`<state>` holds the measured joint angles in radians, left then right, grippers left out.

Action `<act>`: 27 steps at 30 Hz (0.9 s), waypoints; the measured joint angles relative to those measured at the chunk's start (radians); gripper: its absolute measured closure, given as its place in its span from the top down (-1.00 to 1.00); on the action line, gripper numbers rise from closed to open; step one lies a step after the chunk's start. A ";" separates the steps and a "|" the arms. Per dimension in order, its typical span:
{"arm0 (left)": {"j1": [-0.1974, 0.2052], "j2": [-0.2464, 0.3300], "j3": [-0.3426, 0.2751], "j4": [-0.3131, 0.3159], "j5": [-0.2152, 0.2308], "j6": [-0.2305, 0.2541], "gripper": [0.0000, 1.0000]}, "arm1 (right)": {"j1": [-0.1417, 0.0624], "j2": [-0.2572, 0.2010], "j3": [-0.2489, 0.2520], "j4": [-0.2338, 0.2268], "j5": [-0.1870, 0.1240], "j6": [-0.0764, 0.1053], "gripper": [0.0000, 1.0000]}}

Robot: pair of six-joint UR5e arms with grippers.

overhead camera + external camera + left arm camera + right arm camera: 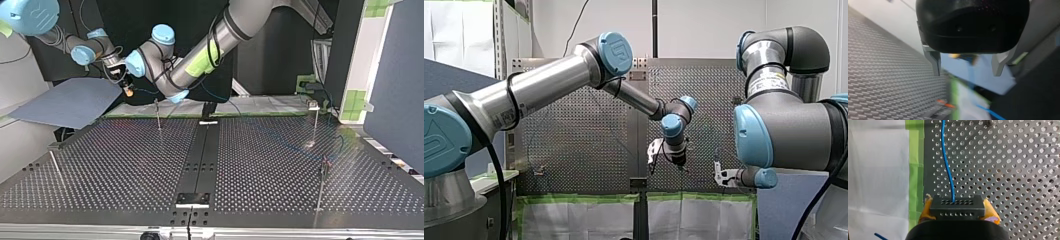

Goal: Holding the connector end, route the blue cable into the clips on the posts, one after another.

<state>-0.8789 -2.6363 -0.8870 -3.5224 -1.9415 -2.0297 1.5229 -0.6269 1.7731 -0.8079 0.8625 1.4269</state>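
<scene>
- Right wrist view: my right gripper (957,210) is clamped on the black connector (957,205), with a yellow pad (991,210) pressed to each end. The blue cable (947,162) leaves the connector's face and runs out over the perforated table (1010,170), close to its green-taped edge (915,170).
- The cable looks thin, light and limp, so it will probably sag and swing. The rigid connector block seems the sound place to hold.
- Left wrist view: my left gripper (967,67) has its metal fingers (935,63) apart, with nothing between them.
- Top view: thin posts (158,114) stand well apart across the table, one close to the held connector. They look easy to bend, so I judge gentle tension wise.
- Front view: both grippers hang above the table, the left one nearer its middle seam.
</scene>
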 joint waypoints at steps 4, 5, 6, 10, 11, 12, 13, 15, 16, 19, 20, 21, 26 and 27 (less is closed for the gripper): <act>0.000 -0.030 0.000 -0.047 0.011 -0.008 1.00 | 0.002 0.000 -0.001 0.000 0.000 0.000 -1.00; 0.001 -0.033 0.000 -0.057 0.011 -0.010 1.00 | 0.002 0.000 -0.002 0.000 0.000 0.000 -1.00; 0.002 -0.034 0.000 -0.067 0.012 -0.011 1.00 | 0.002 0.000 -0.002 -0.001 0.000 0.000 -1.00; 0.010 -0.037 0.000 -0.111 0.015 -0.015 1.00 | 0.004 0.000 -0.004 -0.001 0.001 0.000 -1.00; 0.012 -0.038 0.000 -0.119 0.016 -0.017 1.00 | 0.005 0.000 -0.005 0.000 0.001 0.000 -1.00; 0.014 -0.038 0.000 -0.129 0.016 -0.018 1.00 | 0.006 0.000 -0.005 -0.001 0.001 0.000 -1.00; 0.017 -0.039 0.001 -0.140 0.018 -0.019 1.00 | 0.007 0.000 -0.005 -0.001 0.001 0.000 -1.00; 0.022 -0.043 0.006 -0.159 0.022 -0.022 1.00 | 0.010 0.000 -0.005 -0.001 0.001 0.000 -1.00; 0.026 -0.049 0.012 -0.171 0.028 -0.025 1.00 | 0.012 0.000 -0.005 -0.001 0.001 0.000 -1.00; 0.032 -0.069 0.038 -0.204 0.045 -0.033 1.00 | 0.017 0.000 -0.009 0.002 0.001 0.000 -1.00; 0.033 -0.076 0.046 -0.213 0.048 -0.036 1.00 | 0.018 0.000 -0.011 0.004 0.002 0.000 -1.00; 0.034 -0.082 0.053 -0.221 0.051 -0.038 1.00 | 0.019 0.000 -0.012 0.006 0.003 0.000 -1.00; 0.037 -0.109 0.101 -0.269 0.061 -0.059 1.00 | 0.022 0.000 -0.015 0.009 0.008 0.000 -1.00; 0.038 -0.111 0.111 -0.280 0.061 -0.062 1.00 | 0.022 0.000 -0.015 0.009 0.008 0.000 -1.00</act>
<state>-0.8410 -2.7473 -0.7763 -3.8020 -1.8800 -2.0917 1.5450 -0.6271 1.7583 -0.7989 0.8709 1.4269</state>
